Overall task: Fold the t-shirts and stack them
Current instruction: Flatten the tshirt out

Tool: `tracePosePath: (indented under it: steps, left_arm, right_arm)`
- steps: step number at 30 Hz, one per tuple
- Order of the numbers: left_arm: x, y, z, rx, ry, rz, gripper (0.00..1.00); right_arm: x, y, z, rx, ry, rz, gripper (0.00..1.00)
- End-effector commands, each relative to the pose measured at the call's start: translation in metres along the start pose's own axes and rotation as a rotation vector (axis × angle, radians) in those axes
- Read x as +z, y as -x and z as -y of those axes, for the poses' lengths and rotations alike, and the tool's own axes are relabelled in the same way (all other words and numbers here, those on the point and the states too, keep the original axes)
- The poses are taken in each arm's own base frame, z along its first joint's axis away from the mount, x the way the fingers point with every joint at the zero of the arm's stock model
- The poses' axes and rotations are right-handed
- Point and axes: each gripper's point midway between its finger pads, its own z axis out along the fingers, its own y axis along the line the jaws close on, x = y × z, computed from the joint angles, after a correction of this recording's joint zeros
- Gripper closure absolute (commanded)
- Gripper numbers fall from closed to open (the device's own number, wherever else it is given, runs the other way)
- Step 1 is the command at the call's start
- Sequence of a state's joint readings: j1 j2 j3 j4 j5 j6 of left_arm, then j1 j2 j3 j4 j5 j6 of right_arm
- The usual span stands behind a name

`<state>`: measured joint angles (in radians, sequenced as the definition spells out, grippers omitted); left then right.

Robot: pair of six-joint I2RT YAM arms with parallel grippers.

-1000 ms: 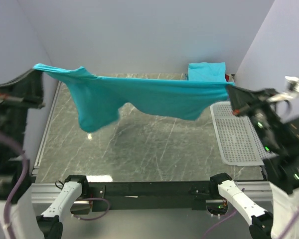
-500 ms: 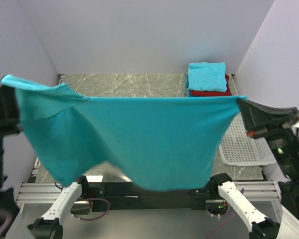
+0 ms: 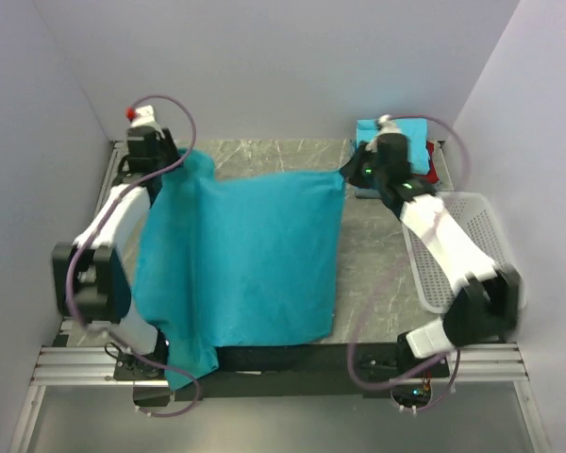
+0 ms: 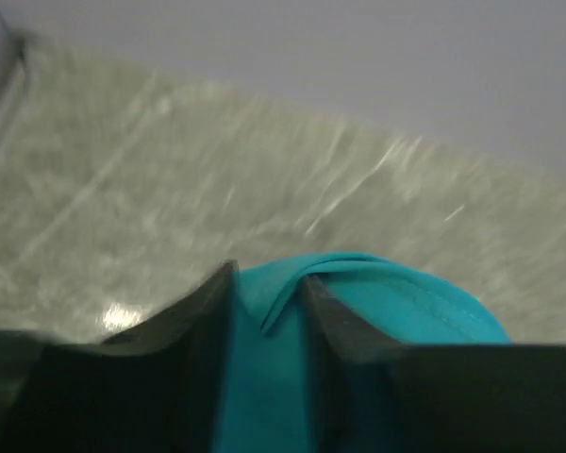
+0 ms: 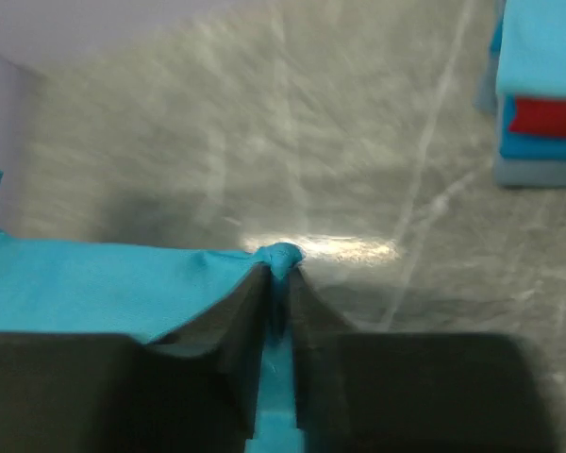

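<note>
A large teal t-shirt is being lowered over the marble table, its far edge still in the air, and its near-left corner droops over the front edge. My left gripper is at the shirt's far-left corner. In the left wrist view its jaws stand apart, with a loose fold of the teal cloth between them. My right gripper is at the far-right corner. In the right wrist view it is shut on a pinch of the shirt's edge. A folded stack of t-shirts, teal over red, sits at the back right.
A white lattice basket stands along the right side of the table, partly behind my right arm. Walls close in the left, back and right. Bare marble shows between the shirt and the basket.
The shirt, held stretched high in the air a second ago, was swung forward and is still being laid down on the table. Both grippers went to the far edge. The left jaws have parted.
</note>
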<state>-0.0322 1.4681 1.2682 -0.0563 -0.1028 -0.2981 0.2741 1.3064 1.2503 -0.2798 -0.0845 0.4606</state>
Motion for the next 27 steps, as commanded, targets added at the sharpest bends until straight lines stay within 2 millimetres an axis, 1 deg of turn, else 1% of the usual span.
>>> tracePosePath:
  steps: [1, 2, 3, 4, 5, 6, 7, 8, 9, 10, 11, 12, 13, 14, 15, 16, 17, 18, 19, 21, 22, 23, 24, 26, 27]
  left_arm:
    - [0.042, -0.014, -0.009, 0.01, 0.03, 0.016, 0.47]
    - [0.066, -0.042, -0.017, -0.001, 0.049, -0.059, 0.43]
    - [0.076, -0.055, -0.014, -0.006, 0.026, -0.105, 0.17]
    - [0.088, -0.073, -0.018, -0.022, 0.044, -0.169, 0.01]
    - [0.093, -0.077, -0.02, -0.03, 0.051, -0.182, 0.01]
    - [0.096, -0.078, -0.021, -0.04, 0.057, -0.185, 0.01]
    - [0.098, -0.076, -0.02, -0.054, 0.055, -0.176, 0.01]
    - [0.097, -0.075, -0.018, -0.06, 0.048, -0.172, 0.01]
    - [0.095, -0.073, -0.016, -0.069, 0.04, -0.168, 0.01]
    - [0.09, -0.067, -0.011, -0.086, 0.018, -0.158, 0.01]
    - [0.088, -0.061, -0.021, -0.1, 0.027, -0.149, 0.01]
    - [0.084, -0.058, -0.018, -0.105, 0.014, -0.145, 0.01]
    - [0.075, -0.054, -0.015, -0.118, 0.002, -0.141, 0.01]
    - [0.069, -0.057, -0.011, -0.125, -0.019, -0.163, 0.01]
    - [0.063, -0.06, -0.008, -0.132, -0.037, -0.177, 0.01]
    - [0.05, -0.064, -0.003, -0.149, -0.064, -0.193, 0.01]
    - [0.043, -0.068, -0.002, -0.164, -0.073, -0.206, 0.0]
    - [0.036, -0.073, -0.001, -0.178, -0.081, -0.218, 0.01]
    - [0.024, -0.089, -0.002, -0.211, -0.079, -0.25, 0.01]
    - [0.01, -0.105, -0.005, -0.227, -0.074, -0.287, 0.01]
    - [-0.001, -0.122, -0.01, -0.24, -0.06, -0.314, 0.0]
    - [-0.006, -0.129, -0.013, -0.249, -0.044, -0.322, 0.01]
    - [-0.013, -0.148, -0.017, -0.259, -0.037, -0.358, 0.0]
    - [-0.02, -0.159, -0.02, -0.269, -0.027, -0.379, 0.01]
    - [-0.024, -0.171, -0.026, -0.267, 0.0, -0.396, 0.01]
  right_arm:
    - [0.077, -0.04, 0.028, -0.018, -0.045, -0.1, 0.74]
    - [0.093, -0.034, 0.022, -0.03, -0.028, -0.109, 0.61]
    - [0.107, -0.045, 0.033, -0.031, -0.07, -0.163, 0.37]
    - [0.132, -0.073, 0.052, -0.031, -0.128, -0.253, 0.28]
    - [0.141, -0.059, 0.044, -0.037, -0.121, -0.244, 0.17]
    - [0.146, -0.064, 0.048, -0.042, -0.133, -0.274, 0.15]
    - [0.153, -0.069, 0.051, -0.044, -0.135, -0.286, 0.14]
    - [0.153, -0.067, 0.048, -0.044, -0.121, -0.282, 0.14]
    - [0.153, -0.062, 0.045, -0.045, -0.113, -0.259, 0.13]
    - [0.148, -0.054, 0.042, -0.049, -0.107, -0.237, 0.13]
    - [0.145, -0.055, 0.044, -0.053, -0.118, -0.237, 0.12]
    - [0.141, -0.055, 0.044, -0.054, -0.125, -0.242, 0.12]
    - [0.134, -0.049, 0.042, -0.058, -0.122, -0.232, 0.11]
    - [0.129, -0.056, 0.044, -0.054, -0.127, -0.248, 0.11]
    - [0.12, -0.054, 0.039, -0.048, -0.113, -0.245, 0.11]
    - [0.114, -0.068, 0.044, -0.042, -0.116, -0.276, 0.11]
    - [0.109, -0.071, 0.044, -0.036, -0.11, -0.28, 0.1]
    - [0.1, -0.073, 0.038, -0.023, -0.086, -0.286, 0.1]
    - [0.094, -0.09, 0.043, -0.012, -0.092, -0.324, 0.1]
    - [0.084, -0.101, 0.043, -0.001, -0.083, -0.339, 0.09]
    - [0.08, -0.117, 0.045, 0.0, -0.082, -0.371, 0.09]
    - [0.079, -0.123, 0.045, -0.004, -0.08, -0.381, 0.09]
    - [0.078, -0.131, 0.047, -0.004, -0.084, -0.403, 0.09]
    - [0.076, -0.144, 0.046, -0.026, -0.084, -0.44, 0.09]
    - [0.076, -0.151, 0.048, -0.036, -0.096, -0.456, 0.09]
